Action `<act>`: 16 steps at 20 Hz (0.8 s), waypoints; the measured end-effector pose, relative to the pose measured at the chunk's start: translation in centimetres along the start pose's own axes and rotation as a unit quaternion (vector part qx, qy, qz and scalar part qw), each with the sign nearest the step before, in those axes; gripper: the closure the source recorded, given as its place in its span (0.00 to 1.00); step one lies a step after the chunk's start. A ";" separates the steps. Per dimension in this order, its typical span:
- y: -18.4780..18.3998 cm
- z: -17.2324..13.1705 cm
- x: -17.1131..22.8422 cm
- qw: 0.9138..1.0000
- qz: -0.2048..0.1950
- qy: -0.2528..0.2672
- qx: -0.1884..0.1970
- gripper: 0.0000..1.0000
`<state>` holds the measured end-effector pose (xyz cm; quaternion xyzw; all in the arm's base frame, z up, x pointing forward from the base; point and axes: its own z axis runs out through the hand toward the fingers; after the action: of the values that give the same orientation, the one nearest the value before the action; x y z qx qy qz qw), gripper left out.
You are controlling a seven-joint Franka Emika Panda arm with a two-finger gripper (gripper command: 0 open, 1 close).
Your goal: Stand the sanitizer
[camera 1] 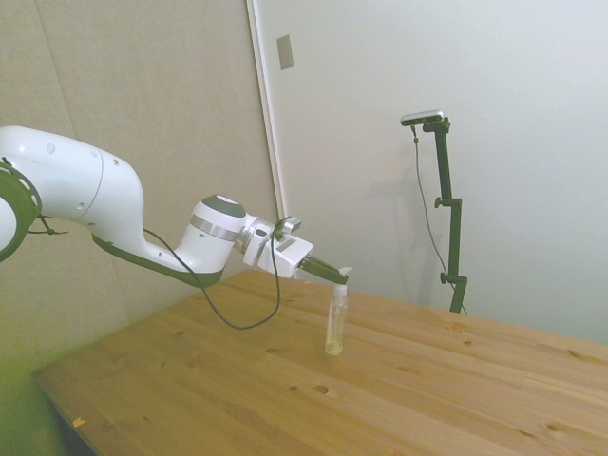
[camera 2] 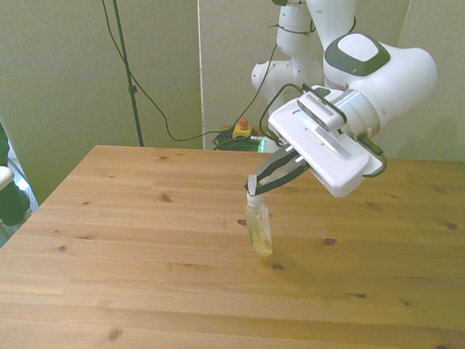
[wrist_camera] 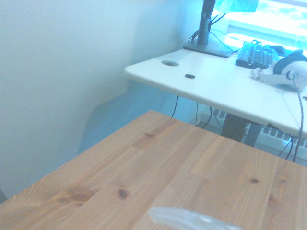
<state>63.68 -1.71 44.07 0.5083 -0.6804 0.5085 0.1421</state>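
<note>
Right now I judge myself to be at the tail of the standing step: the small clear plastic pump bottle of pale yellowish sanitizer (camera 1: 336, 326) has its base at or just above the wooden plank table (camera 1: 427, 389), out near the middle of the top, and its white pump nozzle (camera 2: 253, 193) is uppermost. My white arm's two-finger gripper (camera 2: 260, 184) comes in from above and to one side, and its dark fingers (camera 1: 326, 271) are closed around the pump end, so I am holding the bottle by its top.

From the side view the bottle's long axis reads close to vertical, nozzle straight up. From the front view it leans a little, the nozzle tipped toward that view's left and the base sitting further toward its right. So I take it as nearly upright, not fully plumb. I cannot tell whether the base sits flat, rests on one edge or is clear of the planks.

The wrist view shows only a pale blurred sliver of the bottle (wrist_camera: 192, 220) over the planks, with a white desk (wrist_camera: 216, 91) beyond the table's edge; it tells me nothing more about the tilt.

What the next move calls for, as I judge it: ease the top over until the axis is plumb, settle the base flat, then part the fingers slowly and back off without brushing the nozzle. A tall, narrow bottle like this should topple easily if nudged.
</note>
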 end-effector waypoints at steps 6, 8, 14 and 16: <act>0.6 1.2 -0.4 0.999 0.011 0.034 0.000 1.00; 0.7 1.6 -0.7 0.999 0.010 0.037 -0.001 1.00; 1.1 2.1 -1.8 0.999 0.005 0.038 -0.004 0.00; 1.0 2.0 -1.8 0.999 0.006 0.038 -0.003 0.00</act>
<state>64.31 -2.43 41.31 0.4846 -0.6789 0.5260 0.1662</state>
